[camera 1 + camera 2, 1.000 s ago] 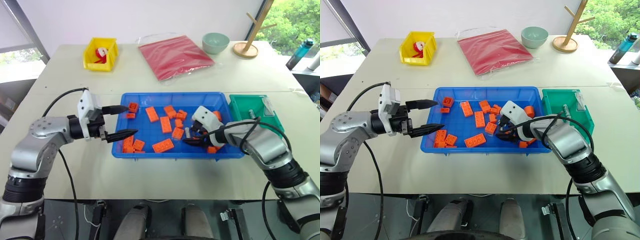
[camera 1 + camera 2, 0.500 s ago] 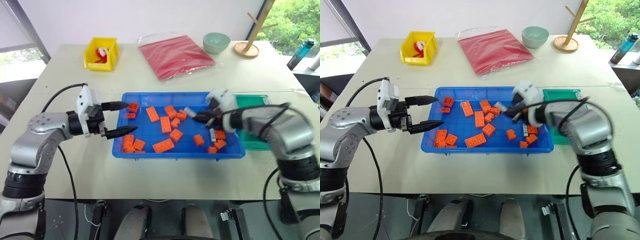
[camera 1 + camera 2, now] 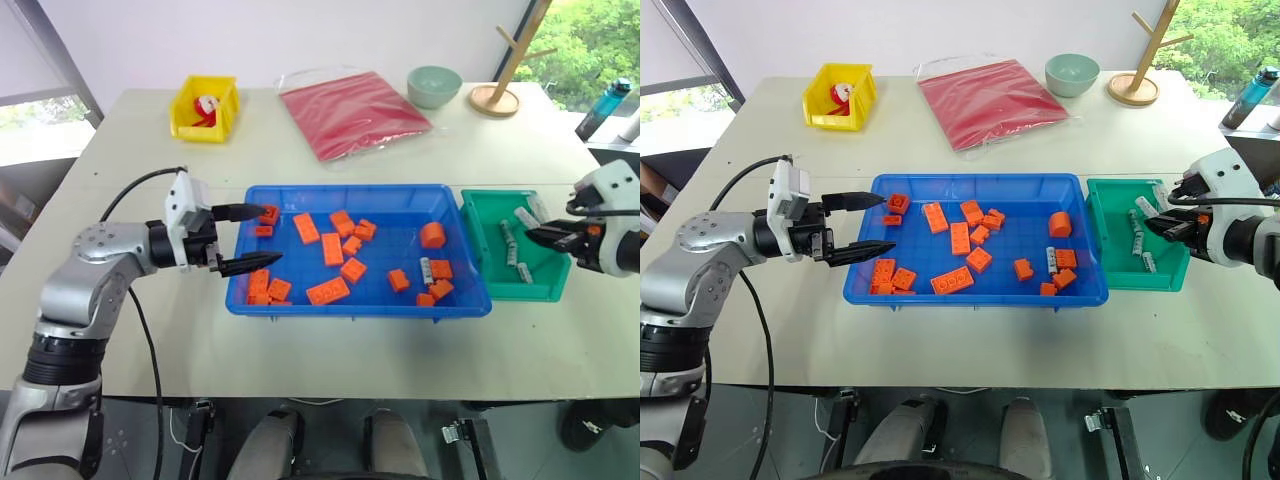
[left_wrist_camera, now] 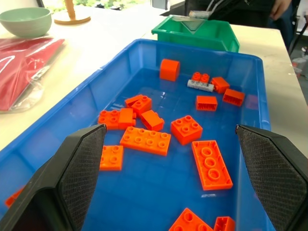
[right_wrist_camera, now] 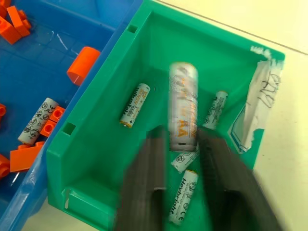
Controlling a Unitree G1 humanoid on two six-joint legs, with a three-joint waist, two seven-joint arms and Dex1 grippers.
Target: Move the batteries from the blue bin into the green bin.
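The blue bin [image 3: 350,188] lies mid-table, strewn with orange bricks [image 3: 327,292]. One battery [image 3: 426,270] lies near its right end, also seen in the left wrist view [image 4: 199,84]. The green bin [image 3: 500,196] stands against its right side and holds several batteries [image 5: 135,105]. My right gripper [image 5: 183,139] hovers over the green bin [image 5: 96,159]. Its fingers are just starting to part, and a blurred battery [image 5: 183,101] lies loose just past their tips. My left gripper [image 3: 247,238] is open and empty over the blue bin's left rim, pointing along the bin.
At the back of the table are a yellow bin [image 3: 203,107], a red bag [image 3: 352,110], a pale green bowl [image 3: 433,85] and a wooden stand [image 3: 495,95]. A water bottle [image 3: 600,105] stands beyond the right edge.
My right gripper lifted a battery out of the blue bin, swung right and up over the green bin, and its fingers are just starting to part. The left gripper stayed put.
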